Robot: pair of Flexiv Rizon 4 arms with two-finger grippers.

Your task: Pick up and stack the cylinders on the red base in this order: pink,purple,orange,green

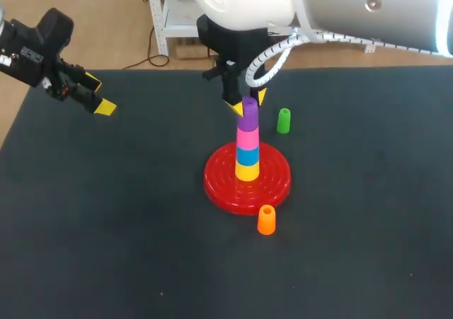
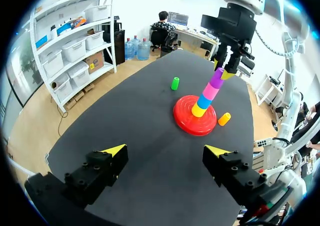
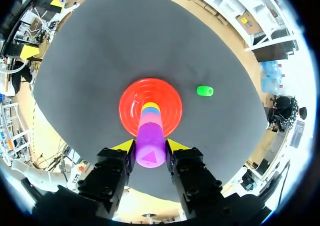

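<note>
One purple plastic cylinder [image 1: 248, 114], seated atop the pink cylinder [image 1: 248, 138] stacked on the round red base [image 1: 219, 181], clenched in our right gripper [image 1: 244, 101], left gripper [image 2: 165, 153] released, well apart; hazard, we judge: any sideways drag on letting go topples the narrow column.

The purple cylinder [image 1: 248, 114] is clamped by the right gripper [image 1: 247, 101] at the top of the stack [image 1: 247, 156] on the red base [image 1: 218, 181].
</note>
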